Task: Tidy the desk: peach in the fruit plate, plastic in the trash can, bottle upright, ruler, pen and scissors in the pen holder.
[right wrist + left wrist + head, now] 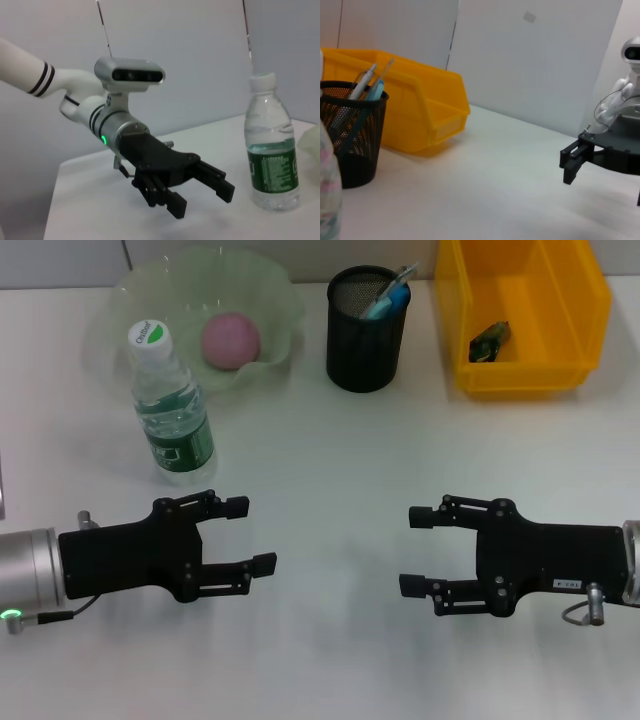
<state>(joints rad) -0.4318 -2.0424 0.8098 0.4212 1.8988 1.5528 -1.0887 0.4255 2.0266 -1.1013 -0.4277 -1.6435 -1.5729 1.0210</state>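
Note:
A pink peach (231,339) lies in the pale green fruit plate (130,300) at the back left. A water bottle (171,407) with a green label stands upright in front of the plate; it also shows in the right wrist view (270,145). A black mesh pen holder (366,332) holds a pen and blue-handled items (390,295); it also shows in the left wrist view (351,131). A yellow bin (525,315) at the back right holds a dark piece of plastic (489,341). My left gripper (244,536) and right gripper (416,550) are open and empty near the front, facing each other.
The white table (320,460) stretches between the grippers and the objects at the back. In the left wrist view the yellow bin (425,107) stands behind the pen holder, and the right gripper (572,162) shows farther off.

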